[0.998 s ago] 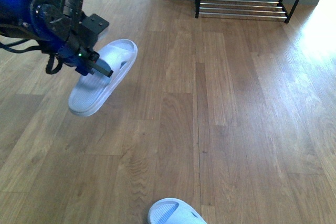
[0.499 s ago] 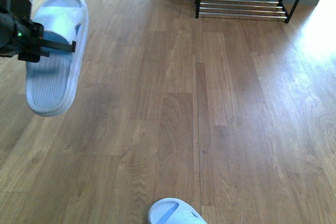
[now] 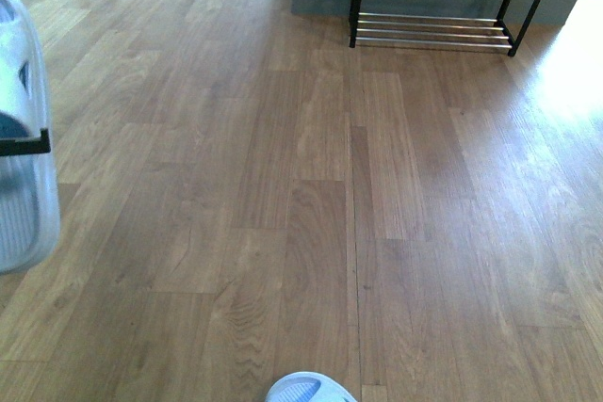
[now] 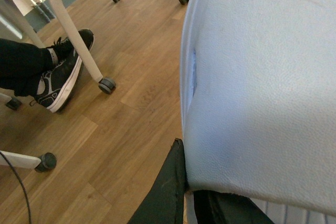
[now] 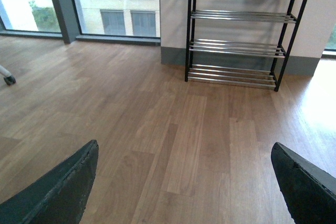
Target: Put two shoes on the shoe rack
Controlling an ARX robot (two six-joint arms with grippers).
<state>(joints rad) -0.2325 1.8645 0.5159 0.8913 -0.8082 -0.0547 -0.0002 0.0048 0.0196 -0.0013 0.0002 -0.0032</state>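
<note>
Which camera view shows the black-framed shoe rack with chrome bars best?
The right wrist view: the black-framed shoe rack with chrome bars stands nearly whole, four tiers showing. The front view catches only its lowest tiers, cut by the top edge. The left wrist view shows none of it.

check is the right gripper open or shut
Open. The right gripper has its fingers far apart, with only bare floor between them.
</note>
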